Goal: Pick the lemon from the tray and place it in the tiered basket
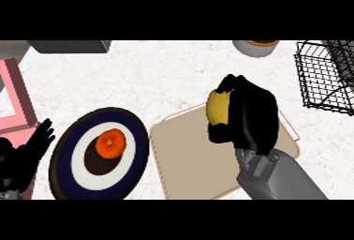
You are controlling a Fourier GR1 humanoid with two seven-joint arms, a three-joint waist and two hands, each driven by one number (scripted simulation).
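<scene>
the right hand's black fingers [225, 136] are curled round a yellow, oval, dull-skinned lemon [218, 107], with one digit hooked over its far end and others wrapped under its near end. only a strip of the peel shows on the left side. the rest is hidden behind the black right hand [253, 117]. the lemon sits over the far right part of a flat beige rectangular tray with rounded corners [187, 164]. whether it touches the tray or is lifted off it cannot be told. the hand and its grey, boxy forearm [276, 177] cover the tray's right side.

just left of the tray lies a round plate with a dark rim and navy and white rings [68, 164]. a small, glossy orange fruit [110, 143] sits at its brown centre. at the lower left edge the black left hand [26, 152] rests with its fingers straight and spread, pointing up. it is partly cut off by the edge.

the white, faintly veined stone counter [159, 75] carries a black wire tiered basket [323, 77] at the far right, well apart from the lemon and cut off by the edge. a grey round cup with a brown-orange inside [253, 48] is clipped at the top. a dark grey slab [69, 46] lies at the top left. a pink frame-like thing [15, 89], hard to make out, runs along the left edge.
</scene>
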